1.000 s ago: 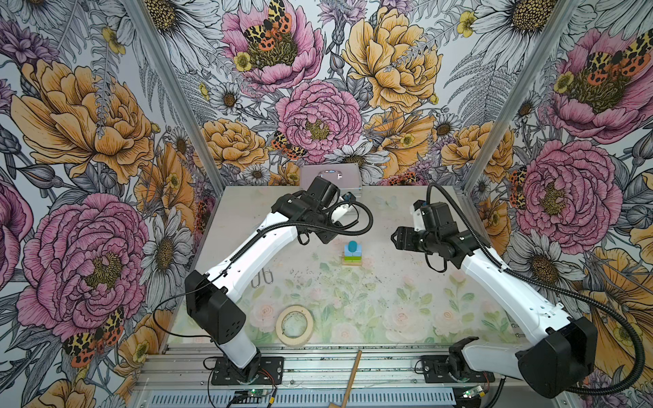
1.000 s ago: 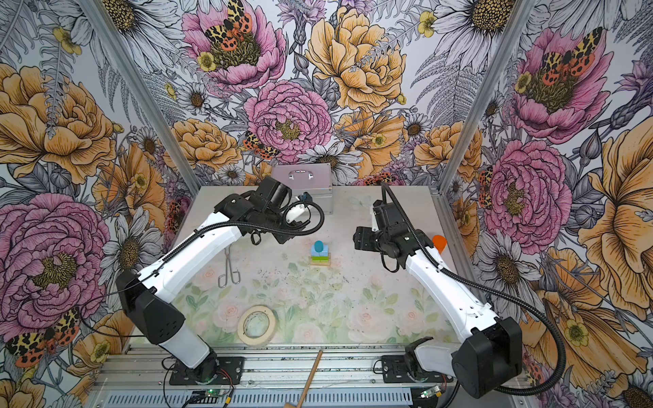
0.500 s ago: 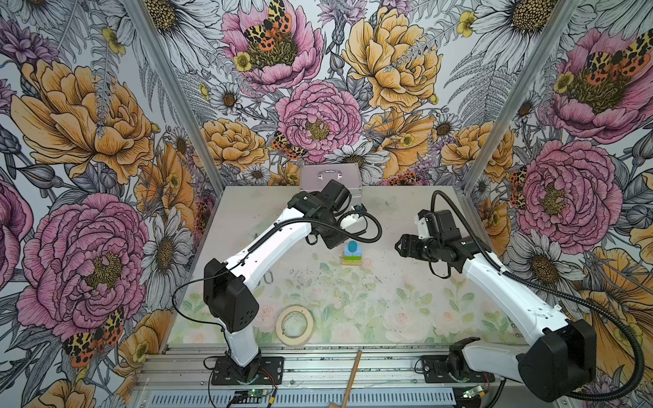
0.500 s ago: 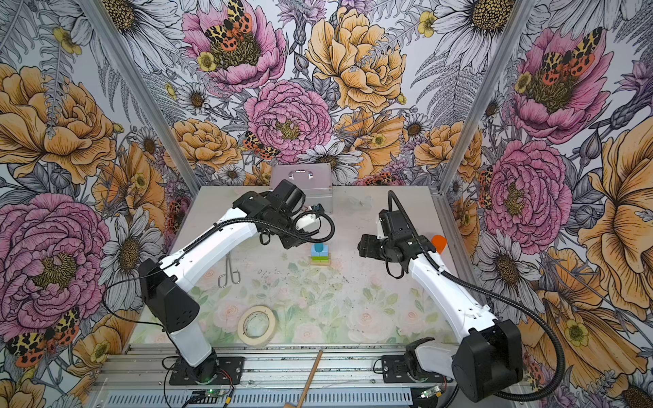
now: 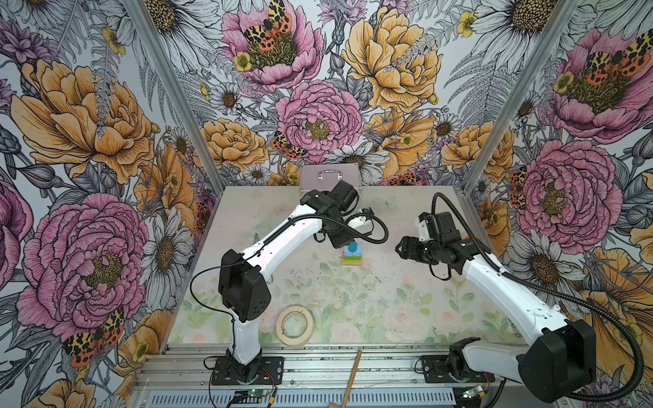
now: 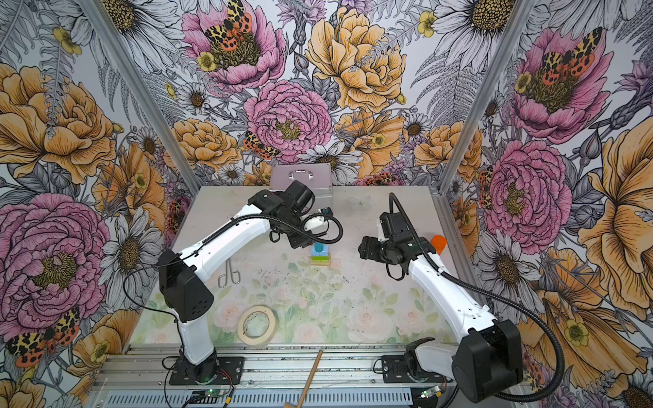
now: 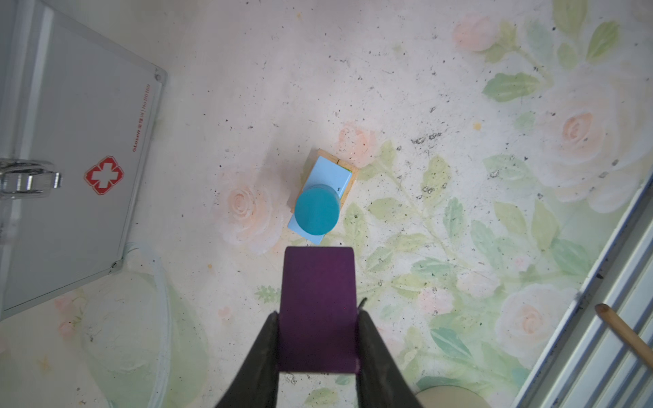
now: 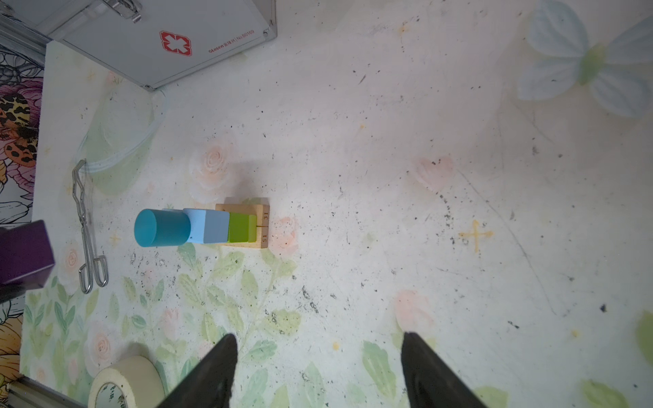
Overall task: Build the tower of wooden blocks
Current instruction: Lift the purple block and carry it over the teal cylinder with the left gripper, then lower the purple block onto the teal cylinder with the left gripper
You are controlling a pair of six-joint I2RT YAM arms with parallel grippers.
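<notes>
**Left gripper [image 7: 318,319] clamped on the purple block [image 7: 318,282]; right gripper [image 8: 318,337] empty, jaws spread wide.**

The wood block tower [image 5: 352,255] stands on the table [image 5: 318,293] between its middle and its far edge, in front of the silver first-aid case [image 5: 330,175] lying at that edge. Stack order, bottom up — two tan bars [image 8: 265,226] side by side, a lime-green block [image 8: 242,228], light-blue cubes [image 7: 330,176], a teal cylinder [image 7: 317,210] upright on top. The purple block hangs close to the cylinder without touching it, gripped on two opposite sides. The right gripper hovers nearer the right edge, well apart from the tower. A beige tape roll [image 5: 295,325] lies near the front edge; metal tongs [image 6: 229,273] lie toward the left edge.
</notes>
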